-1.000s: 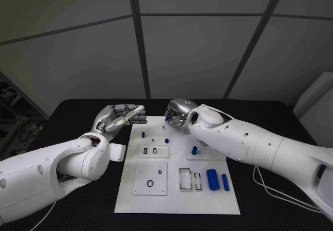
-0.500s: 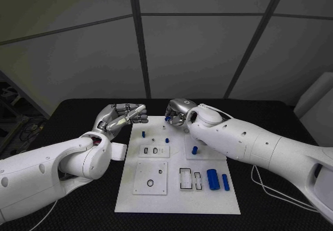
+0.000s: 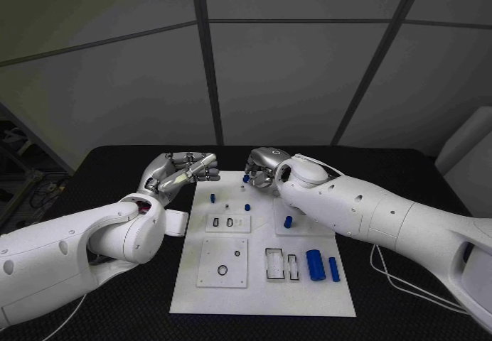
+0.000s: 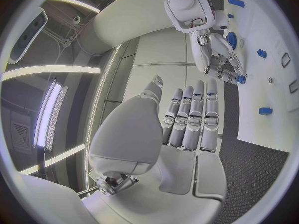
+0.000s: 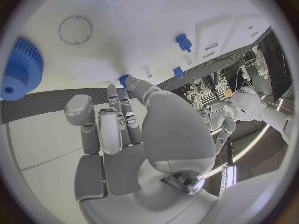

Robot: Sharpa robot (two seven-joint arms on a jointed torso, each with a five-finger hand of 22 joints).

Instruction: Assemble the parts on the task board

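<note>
Your task board [image 3: 262, 298] lies flat in the middle of the black worktop [image 3: 410, 185], and most of the job looks undone. Two blue cylinders [image 3: 313, 263] lie loose on the board's near right part, next to the open rectangular slots [image 3: 274, 263]. A short blue piece [image 3: 287, 222] stands on the raised plate right of centre. Two small blue pegs [image 3: 212, 197] stand farther back, near the board's far edge. The two slots in the small plate [image 3: 227, 222] near the middle and the ring recess [image 3: 222, 271] on the near left plate look unfilled.

Your right robot hand [image 3: 261, 168] is curled over the far edge of the board. The left wrist view shows its fingertips [image 4: 235, 76] pinching a small blue part [image 4: 240, 78] just above the white surface. In the right wrist view a blue gear [image 5: 24, 68] also sits on the board nearby. I judge this to be an early insertion at the back row.

Your left robot hand [image 3: 183, 170] hovers beside the board's far left corner, off the board, its fingers straight and side by side with nothing in them.

What remains, as far as you can see: seat the pinched part, then place the loose cylinders and fill the open slots.
</note>
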